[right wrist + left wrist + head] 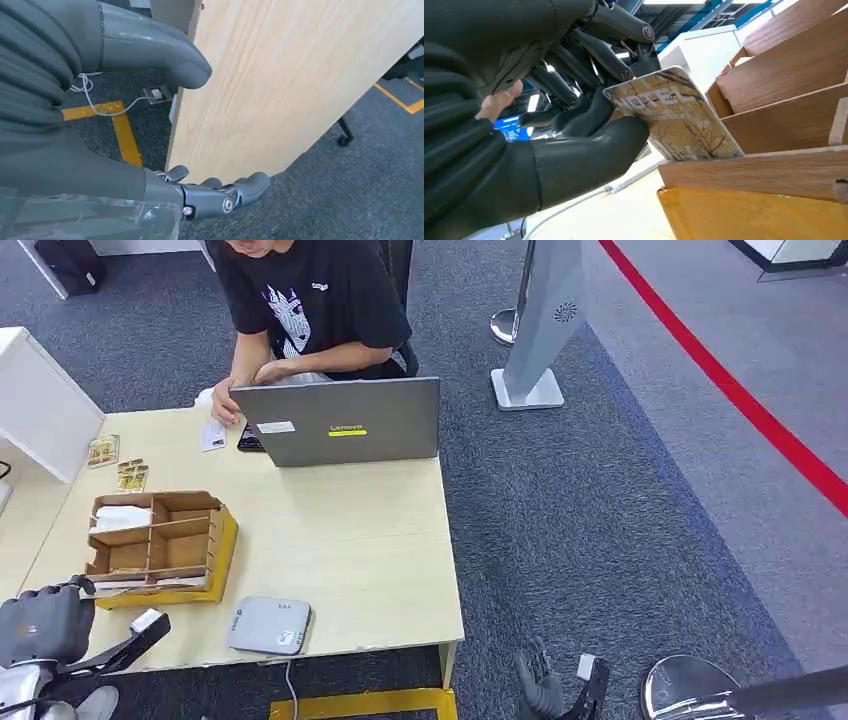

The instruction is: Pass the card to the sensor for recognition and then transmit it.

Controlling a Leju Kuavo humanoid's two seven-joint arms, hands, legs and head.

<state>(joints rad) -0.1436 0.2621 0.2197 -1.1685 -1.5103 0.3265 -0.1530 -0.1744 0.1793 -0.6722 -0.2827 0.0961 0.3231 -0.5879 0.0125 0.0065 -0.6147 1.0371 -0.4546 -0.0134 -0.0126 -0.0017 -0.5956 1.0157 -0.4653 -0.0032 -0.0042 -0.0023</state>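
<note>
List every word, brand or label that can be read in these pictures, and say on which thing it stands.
"Lenovo": on the lid of the grey laptop.
"HOTEL": on the card that the left hand holds.
The white sticker on the laptop lid and the marks on the grey card reader: too small to read.

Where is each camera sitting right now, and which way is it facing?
Head view: high on the body, looking forward and down at the table, organizer, sensor, laptop and a person; left hand and right hand show low.
Left wrist view: behind the left hand, facing the organizer; the hand grips a card.
Right wrist view: behind the right hand, hanging beside the table, facing carpet.
Shared: organizer in head and left wrist views; table in head and right wrist views.
</note>
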